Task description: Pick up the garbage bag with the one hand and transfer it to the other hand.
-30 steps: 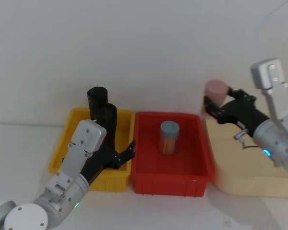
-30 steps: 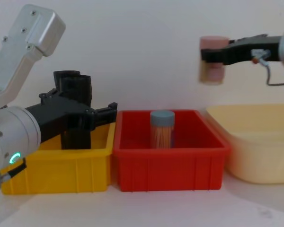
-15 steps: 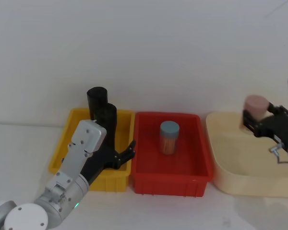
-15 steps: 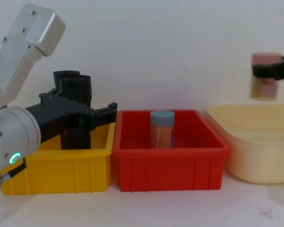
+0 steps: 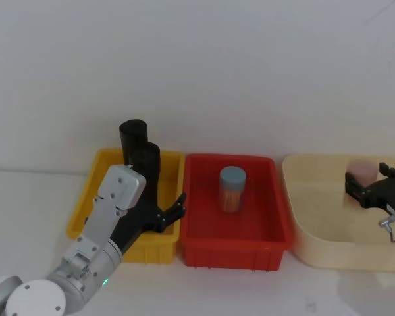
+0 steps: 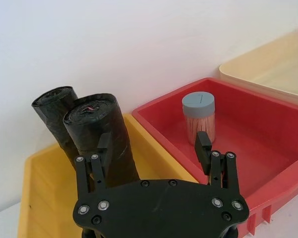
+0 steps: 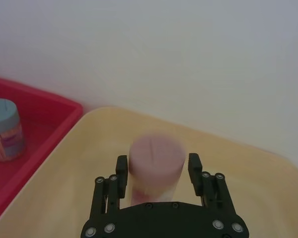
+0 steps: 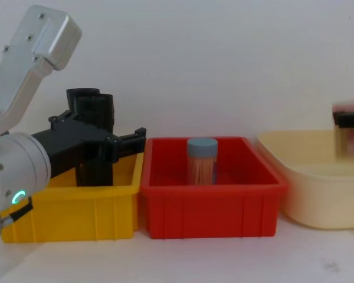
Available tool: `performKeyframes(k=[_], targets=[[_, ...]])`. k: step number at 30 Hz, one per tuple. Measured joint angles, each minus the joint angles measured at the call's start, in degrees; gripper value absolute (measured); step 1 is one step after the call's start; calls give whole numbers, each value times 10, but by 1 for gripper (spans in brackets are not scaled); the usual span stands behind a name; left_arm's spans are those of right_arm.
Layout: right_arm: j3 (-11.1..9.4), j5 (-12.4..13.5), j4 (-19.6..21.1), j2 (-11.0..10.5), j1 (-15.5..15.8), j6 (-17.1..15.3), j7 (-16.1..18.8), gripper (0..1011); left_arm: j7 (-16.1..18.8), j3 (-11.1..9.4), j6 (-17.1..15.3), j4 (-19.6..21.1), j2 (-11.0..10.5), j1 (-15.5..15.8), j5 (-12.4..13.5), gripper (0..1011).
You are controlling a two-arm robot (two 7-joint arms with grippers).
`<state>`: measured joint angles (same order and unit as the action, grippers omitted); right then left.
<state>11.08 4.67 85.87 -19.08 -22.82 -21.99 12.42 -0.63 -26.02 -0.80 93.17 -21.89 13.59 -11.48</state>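
On the left of the white bench [image 5: 26, 197], a yellow plastic bin [image 5: 84, 204] holds two matte black cylindrical rolls, both upright. The plain garbage bag roll [image 6: 50, 115] stands at the far side, just behind the roll with a red mark in its core [image 6: 100, 136]. The left gripper [image 6: 153, 143] hovers over the bin's near right part, fingers spread wide and empty — one finger just beside the marked roll. The red plastic bin [image 5: 250, 227] in the middle holds a blue-lidded jar [image 5: 232, 189]. On the right, the right gripper [image 7: 157, 161] is opening its fingers around a blurred pink-lidded jar [image 7: 155, 151], low over the cream tub [image 5: 316, 224].
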Motion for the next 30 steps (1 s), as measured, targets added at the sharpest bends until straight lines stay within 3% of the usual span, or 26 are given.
performKeyframes(k=[4,12,30], targets=[[0,-3,-6,0,0,0,0,836,0,0,0,0,0,0,0,1000],[0,-6,-13,-1,0,1,0,1002,0,0,0,0,0,0,0,1000],[1,-9,-19,-1,0,2,0,1002,-3,0,0,0,0,0,0,1000]])
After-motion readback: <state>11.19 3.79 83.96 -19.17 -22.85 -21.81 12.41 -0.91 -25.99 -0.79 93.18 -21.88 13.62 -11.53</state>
